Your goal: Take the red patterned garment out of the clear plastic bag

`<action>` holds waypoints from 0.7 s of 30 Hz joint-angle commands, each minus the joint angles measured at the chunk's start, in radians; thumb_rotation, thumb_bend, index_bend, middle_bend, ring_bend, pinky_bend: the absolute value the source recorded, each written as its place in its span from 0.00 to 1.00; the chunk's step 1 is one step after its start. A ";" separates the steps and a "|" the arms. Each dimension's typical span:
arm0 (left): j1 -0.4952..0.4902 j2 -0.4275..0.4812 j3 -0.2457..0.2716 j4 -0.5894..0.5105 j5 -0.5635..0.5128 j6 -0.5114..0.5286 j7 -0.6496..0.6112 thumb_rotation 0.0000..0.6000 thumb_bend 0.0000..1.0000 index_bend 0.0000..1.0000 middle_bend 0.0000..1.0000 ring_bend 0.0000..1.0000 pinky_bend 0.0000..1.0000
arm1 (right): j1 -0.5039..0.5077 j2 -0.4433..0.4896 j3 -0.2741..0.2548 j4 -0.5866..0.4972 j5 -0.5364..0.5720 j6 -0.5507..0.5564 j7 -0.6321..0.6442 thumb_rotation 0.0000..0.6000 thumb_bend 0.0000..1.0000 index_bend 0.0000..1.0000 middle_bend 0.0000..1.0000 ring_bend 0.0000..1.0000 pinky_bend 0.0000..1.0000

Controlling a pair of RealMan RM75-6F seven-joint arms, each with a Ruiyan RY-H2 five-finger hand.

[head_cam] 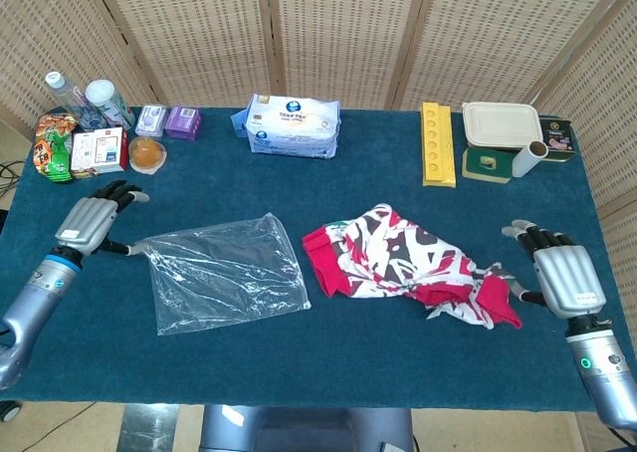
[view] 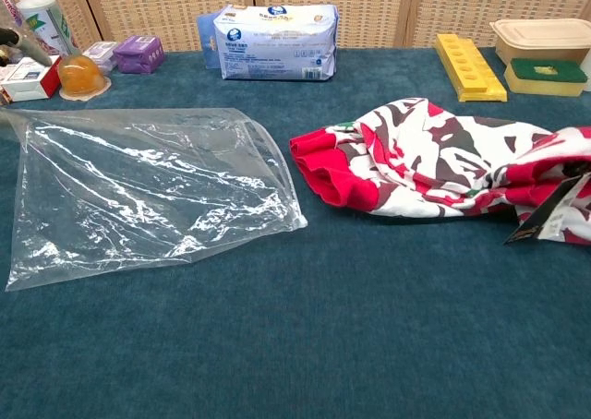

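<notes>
- Just left of right hand (head_cam: 563,281): red patterned garment (head_cam: 403,266), fully out, heaped on table (head_cam: 328,352); hand released, fingers spread.
- Beside left hand (head_cam: 88,221), also released: clear plastic bag (head_cam: 219,270), flat, empty.
- Garment likely soft, light, floppy; pinch a bunched fold or hem.

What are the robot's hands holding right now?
Nothing. The left hand is open beside the corner of the clear plastic bag, fingers spread. The right hand is open too, next to the red patterned garment, which lies on the table.
</notes>
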 commanded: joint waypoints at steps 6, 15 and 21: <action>0.041 0.142 -0.014 -0.223 -0.082 -0.008 0.133 0.95 0.00 0.00 0.05 0.00 0.07 | -0.020 0.024 -0.014 -0.015 -0.014 0.005 0.014 0.78 0.08 0.00 0.10 0.15 0.19; 0.211 0.267 0.040 -0.396 -0.115 0.123 0.203 0.94 0.00 0.00 0.05 0.00 0.07 | -0.065 0.074 -0.033 -0.039 -0.024 0.036 0.031 0.79 0.08 0.01 0.10 0.15 0.19; 0.327 0.311 0.075 -0.465 -0.092 0.235 0.198 0.93 0.00 0.00 0.05 0.00 0.07 | -0.090 0.064 -0.042 -0.038 -0.034 0.061 0.026 0.78 0.08 0.01 0.10 0.15 0.19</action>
